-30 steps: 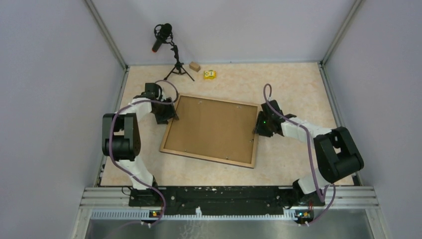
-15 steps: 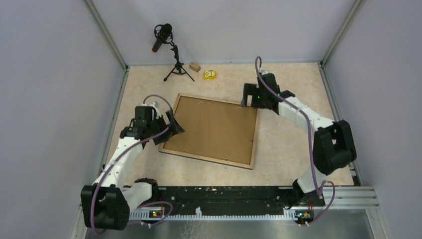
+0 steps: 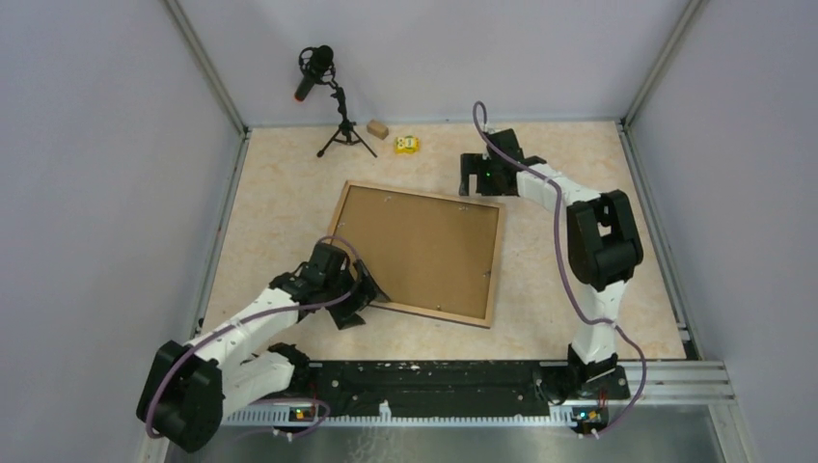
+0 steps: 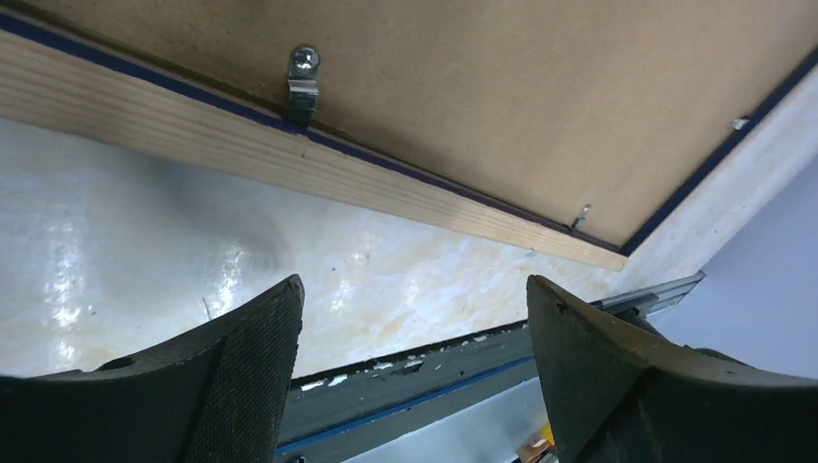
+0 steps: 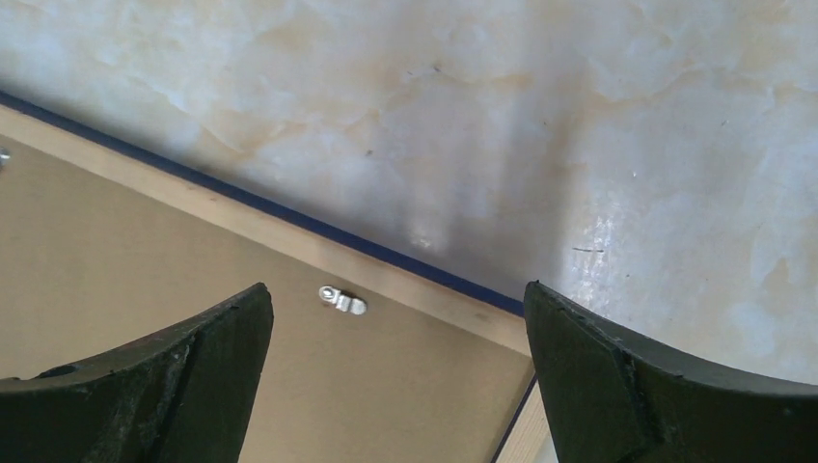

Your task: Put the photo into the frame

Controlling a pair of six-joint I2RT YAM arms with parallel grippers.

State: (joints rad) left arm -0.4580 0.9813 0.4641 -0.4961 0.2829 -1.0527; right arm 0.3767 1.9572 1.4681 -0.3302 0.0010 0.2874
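Note:
The frame (image 3: 493, 262) lies back-up in the middle of the table, its light wood rim around a plain brown backing board (image 3: 420, 246). The photo is hidden. My left gripper (image 3: 365, 294) is open just off the frame's near left corner. In the left wrist view its fingers (image 4: 249, 371) hang over bare table, with the wood rim (image 4: 241, 135) and a metal clip (image 4: 302, 82) ahead. My right gripper (image 3: 470, 183) is open over the far right corner. The right wrist view shows that corner (image 5: 502, 333) and a clip (image 5: 343, 300) between its fingers (image 5: 603, 381).
A microphone on a small tripod (image 3: 330, 101) stands at the far left. Beside it lie a small wooden block (image 3: 377, 128) and a yellow object (image 3: 406, 145). Metal-framed walls close in the table, and a black rail (image 3: 434, 376) runs along its near edge.
Both grippers have left the frame's left and right edges and opened wider. The left arm swung to the near left corner, the right arm to the far right corner. The frame barely shifted.

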